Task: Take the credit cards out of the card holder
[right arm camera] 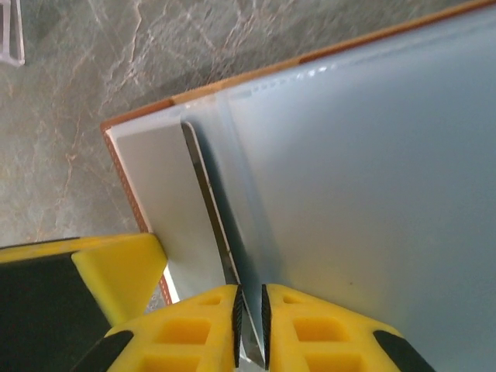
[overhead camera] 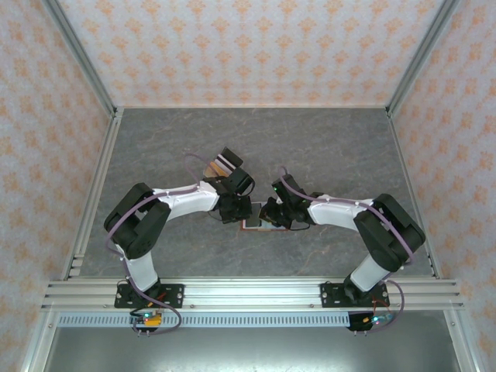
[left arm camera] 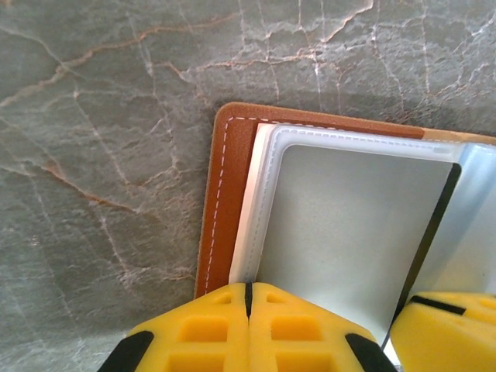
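Observation:
The card holder point(overhead camera: 255, 225) lies open on the grey marble table between both arms. Its reddish-brown leather cover point(left arm camera: 222, 194) frames pale blue-grey plastic sleeves point(left arm camera: 349, 225). My left gripper point(left arm camera: 249, 293) is shut on the near edge of the white sleeve at the holder's left side. A thin credit card with a dark edge point(right arm camera: 208, 194) stands up from the sleeves point(right arm camera: 364, 186), and my right gripper point(right arm camera: 249, 314) is partly open around its lower end. A yellow fingertip point(right arm camera: 116, 271) of the left gripper sits just beside it. In the top view the two grippers point(overhead camera: 242, 214) point(overhead camera: 270, 218) meet over the holder.
A tan boxy object with black-and-white stripes point(overhead camera: 219, 165) sits just behind the left wrist. Patterned walls enclose the table on three sides, and an aluminium rail point(overhead camera: 248, 293) runs along the near edge. A clear plastic corner point(right arm camera: 12, 35) lies on the marble.

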